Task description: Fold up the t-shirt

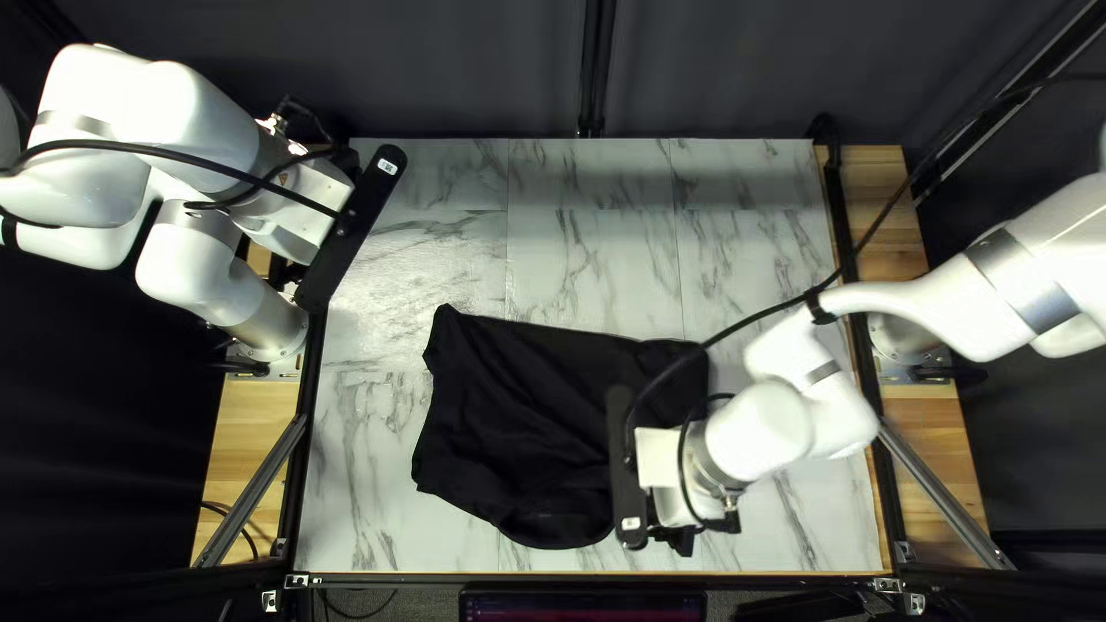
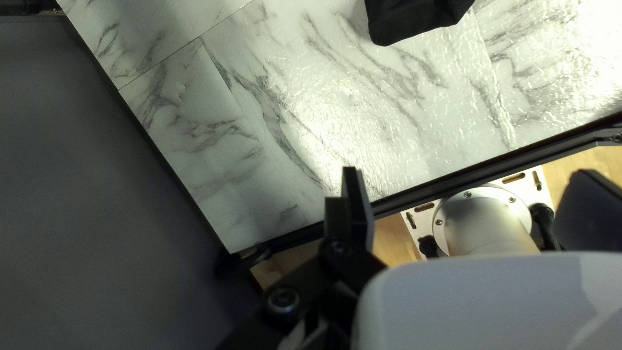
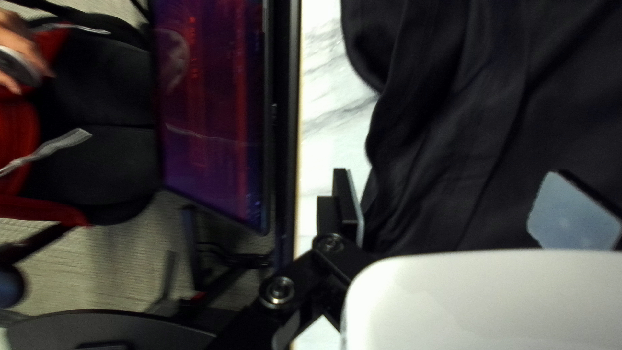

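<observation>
Lying creased on the near half of the table (image 1: 380, 507), the black t-shirt (image 1: 519, 403) sits partly beneath the right gripper (image 3: 449, 174), whose fingers stand wide apart, gripping nothing. If they close too high, they may miss the cloth; too deep, and they could pinch several layers and bunch it. The left gripper (image 2: 468, 174), likewise spread and empty, is well apart near the far left corner, so a one-sided pull would probably skew the fold.
</observation>
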`<action>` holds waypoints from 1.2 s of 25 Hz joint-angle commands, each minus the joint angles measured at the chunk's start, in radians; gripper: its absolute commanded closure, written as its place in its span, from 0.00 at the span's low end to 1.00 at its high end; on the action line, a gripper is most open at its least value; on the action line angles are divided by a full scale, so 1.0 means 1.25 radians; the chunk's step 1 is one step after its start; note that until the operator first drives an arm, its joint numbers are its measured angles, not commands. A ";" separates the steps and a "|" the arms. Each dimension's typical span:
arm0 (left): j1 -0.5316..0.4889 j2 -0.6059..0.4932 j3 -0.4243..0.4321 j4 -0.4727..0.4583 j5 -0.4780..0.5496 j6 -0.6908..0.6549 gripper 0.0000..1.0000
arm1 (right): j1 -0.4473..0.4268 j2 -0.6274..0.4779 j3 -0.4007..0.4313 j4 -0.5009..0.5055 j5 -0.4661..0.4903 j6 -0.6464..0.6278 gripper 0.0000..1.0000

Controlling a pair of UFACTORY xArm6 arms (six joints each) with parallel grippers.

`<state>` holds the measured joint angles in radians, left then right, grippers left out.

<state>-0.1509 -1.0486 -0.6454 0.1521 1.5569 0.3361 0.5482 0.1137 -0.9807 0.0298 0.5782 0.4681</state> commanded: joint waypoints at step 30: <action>0.000 0.000 0.000 0.000 0.000 0.000 0.00 | -0.130 0.220 -0.100 0.349 -0.066 -0.539 0.56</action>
<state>-0.1509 -1.0486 -0.6454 0.1521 1.5569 0.3361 0.3895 0.3654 -1.0839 0.4508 0.4897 -0.1899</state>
